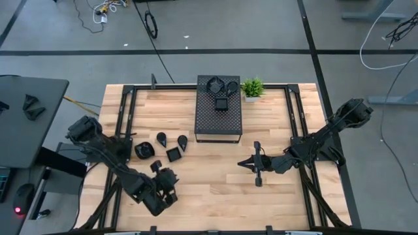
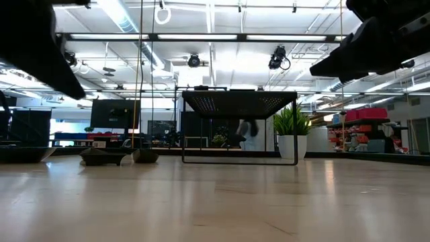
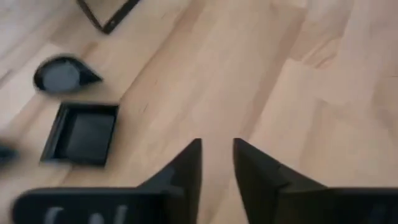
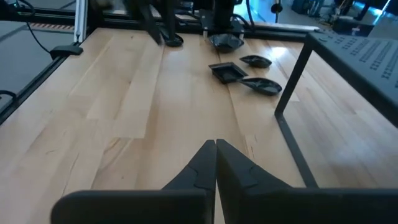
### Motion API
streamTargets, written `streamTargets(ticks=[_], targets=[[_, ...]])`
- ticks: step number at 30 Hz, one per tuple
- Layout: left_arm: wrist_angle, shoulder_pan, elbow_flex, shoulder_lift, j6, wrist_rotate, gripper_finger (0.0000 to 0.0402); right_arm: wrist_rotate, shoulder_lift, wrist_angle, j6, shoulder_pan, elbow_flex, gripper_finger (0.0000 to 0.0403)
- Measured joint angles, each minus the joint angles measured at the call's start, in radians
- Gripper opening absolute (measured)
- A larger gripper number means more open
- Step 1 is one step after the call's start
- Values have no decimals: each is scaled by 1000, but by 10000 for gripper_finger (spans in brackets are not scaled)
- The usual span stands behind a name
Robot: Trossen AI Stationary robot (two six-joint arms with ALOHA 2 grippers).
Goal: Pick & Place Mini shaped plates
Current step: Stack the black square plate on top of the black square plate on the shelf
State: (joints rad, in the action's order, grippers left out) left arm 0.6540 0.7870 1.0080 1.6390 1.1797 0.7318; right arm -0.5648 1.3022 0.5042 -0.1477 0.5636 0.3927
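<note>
Looking straight down, four mini shaped plates sit loose on the desk's left half, just left of the perforated box (image 1: 219,117): a rounded plate (image 1: 144,151), a square plate (image 1: 173,155) and two teardrop plates (image 1: 161,138) (image 1: 182,140). More dishes lie on the box's top near the far edge, a square one (image 1: 221,104) among them; the rest are hard to sort. A small potted plant (image 1: 253,87) stands at the box's far right corner.

The left claw (image 1: 157,167) hovers toward the near-left of the desk, just beside the square plate. Its wrist view shows what the overhead cannot: the fingers stand slightly apart with nothing between them (image 3: 217,163), and the square plate (image 3: 82,134) and a teardrop (image 3: 62,74) lie off to the side.

The right claw (image 1: 247,164) sits near the desk's middle, fingers pressed together and empty (image 4: 216,163).

From desk height the dark fingers of both claws, the box on its legs (image 2: 239,102), the potted plant and low plate silhouettes (image 2: 104,156) show.
</note>
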Motion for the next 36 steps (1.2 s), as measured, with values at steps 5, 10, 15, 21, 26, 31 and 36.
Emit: streamTargets(ticks=[5,10,15,21,26,31,36], targets=[[-226,-44,-190,0,-126,63,155,-2,0,44,25,-17,0,13],[-243,-118,-265,0,-196,99,156,-3,0,82,25,-50,0,13],[-235,-179,-264,0,-306,61,135,5,0,85,24,-63,0,13],[-230,-224,-264,0,-371,-30,109,8,0,78,-21,-62,0,13],[-184,-239,-264,0,-382,-38,87,8,0,62,-53,-62,0,13],[-173,-241,-264,0,-380,-95,85,8,0,58,-51,-62,0,13],[-168,-241,-264,0,-381,-100,97,8,0,57,-18,-62,0,13]])
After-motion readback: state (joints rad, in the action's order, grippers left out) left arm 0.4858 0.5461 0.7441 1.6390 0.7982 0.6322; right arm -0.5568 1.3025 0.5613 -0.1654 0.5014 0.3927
